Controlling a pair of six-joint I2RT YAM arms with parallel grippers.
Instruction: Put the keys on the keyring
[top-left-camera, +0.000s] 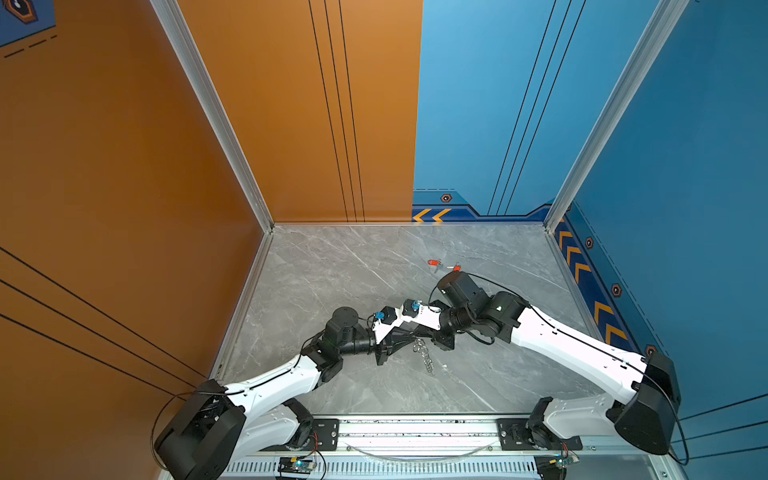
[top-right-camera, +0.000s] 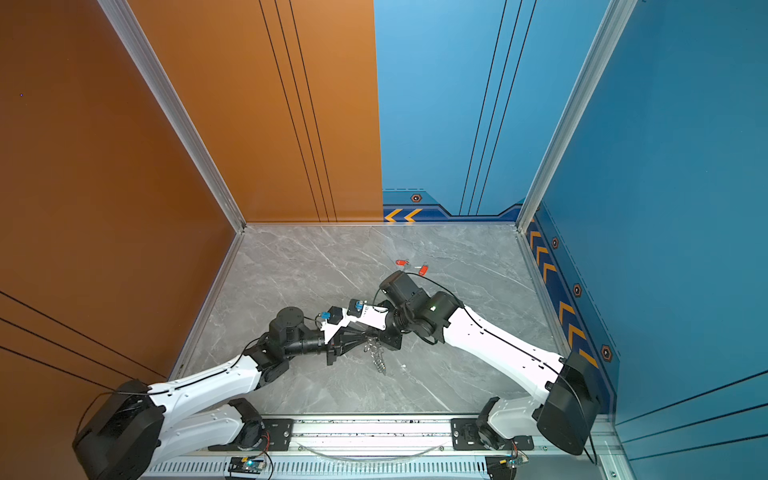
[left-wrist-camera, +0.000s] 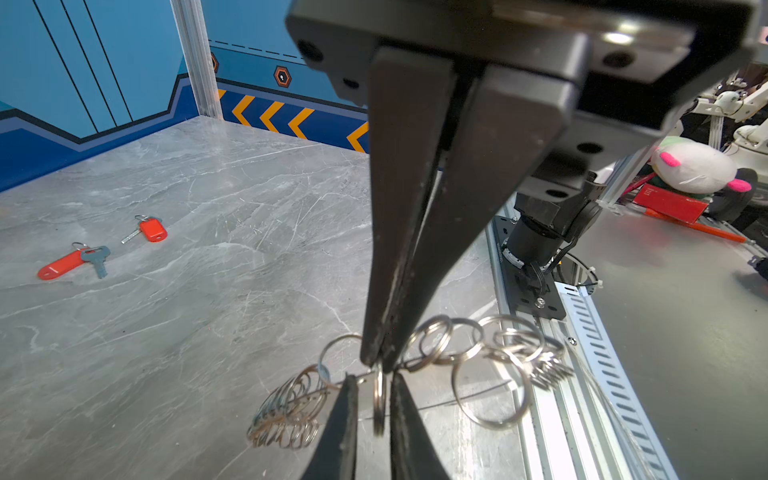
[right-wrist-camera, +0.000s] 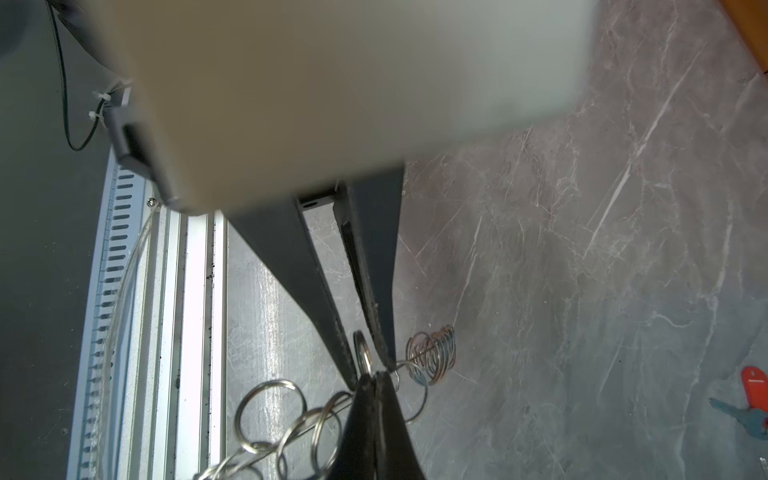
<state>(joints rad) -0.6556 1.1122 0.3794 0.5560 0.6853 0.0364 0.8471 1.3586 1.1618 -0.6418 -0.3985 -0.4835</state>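
Grey marble worktop (top-left-camera: 332, 270). Right tool (right-wrist-camera: 375, 380) is clenched on one split ring of the keyring (top-left-camera: 424, 354), holding it up mid-worktop, other rings dangling below. Left tool (left-wrist-camera: 374, 384) meets it tip to tip, jaws slightly apart around that same ring, not pinching. Both orange-tagged keys (left-wrist-camera: 151, 229) lie loose on the worktop nearer the back wall, well apart from the keyring.

surface: grey marbled tabletop (top-left-camera: 332, 270) | on it: two red-tagged keys (top-left-camera: 434, 262), near each other
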